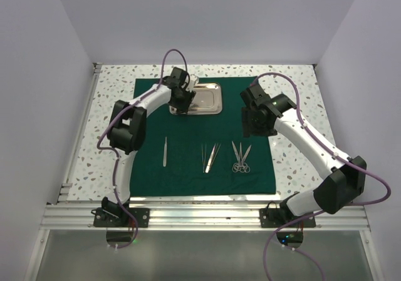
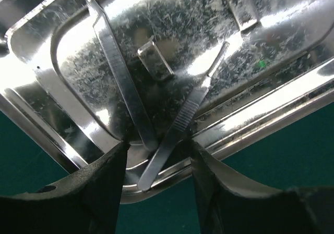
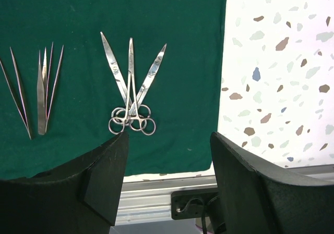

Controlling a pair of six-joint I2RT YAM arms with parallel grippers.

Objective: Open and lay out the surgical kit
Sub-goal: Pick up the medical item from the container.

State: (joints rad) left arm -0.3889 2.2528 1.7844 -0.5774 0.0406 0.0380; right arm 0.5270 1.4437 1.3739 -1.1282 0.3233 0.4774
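The dark green cloth (image 1: 188, 168) lies spread flat on the table. The steel tray (image 1: 210, 99) sits on its far part. My left gripper (image 1: 180, 104) hangs over the tray's left end, open. In the left wrist view its jaws (image 2: 156, 163) straddle the near ends of a ribbed slim handle (image 2: 182, 120) and a second slim handle lying crossed in the tray (image 2: 271, 36). My right gripper (image 1: 255, 129) is open and empty above the cloth's right part. Laid out on the cloth are a single tweezers (image 1: 165, 151), paired tweezers (image 1: 210, 157) and ring-handled scissors and forceps (image 1: 240, 158), also in the right wrist view (image 3: 130, 90).
Speckled tabletop (image 1: 294, 162) borders the cloth on all sides. An aluminium rail (image 1: 207, 213) runs along the near edge, also seen in the right wrist view (image 3: 156, 202). White walls enclose the table on the left, back and right.
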